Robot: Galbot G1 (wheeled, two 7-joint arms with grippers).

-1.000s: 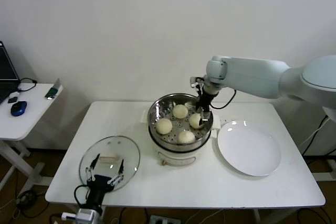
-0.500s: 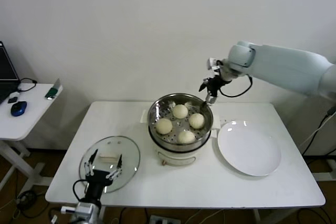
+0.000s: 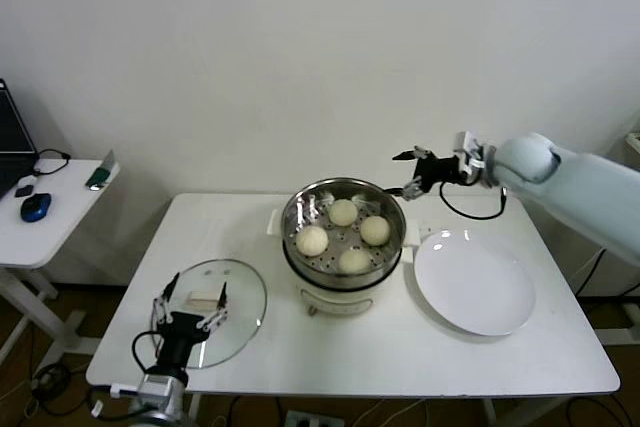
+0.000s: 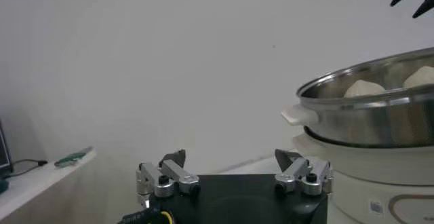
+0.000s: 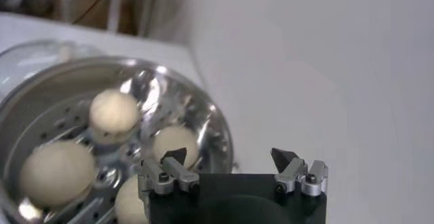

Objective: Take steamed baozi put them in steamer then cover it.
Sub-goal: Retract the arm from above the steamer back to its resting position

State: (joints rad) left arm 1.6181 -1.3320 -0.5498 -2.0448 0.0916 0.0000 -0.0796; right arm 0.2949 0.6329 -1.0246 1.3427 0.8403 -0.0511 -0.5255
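Note:
The steamer (image 3: 342, 209), a shiny steel basket on a white pot base, stands mid-table and holds several cream-white baozi (image 3: 312, 240). My right gripper (image 3: 408, 172) is open and empty, above and just right of the steamer's rim. Its wrist view shows the steamer (image 5: 203, 120) with the baozi (image 5: 114, 113) below the open gripper (image 5: 227, 157). The cover (image 3: 238, 289), a clear glass lid with a white bar handle (image 3: 203, 301), lies flat at front left. My left gripper (image 3: 190, 297) is open well above it. The left wrist view shows the open gripper (image 4: 230, 161) and the steamer (image 4: 366, 106); the cover is hidden there.
A flat white plate (image 3: 472, 282) lies right of the steamer. The white table (image 3: 330, 352) ends close in front of the cover. A side table at far left carries a blue mouse (image 3: 35, 207). A wall stands behind.
My right gripper has risen out of the steamer and drawn back to the right. My left gripper has shifted slightly over the cover.

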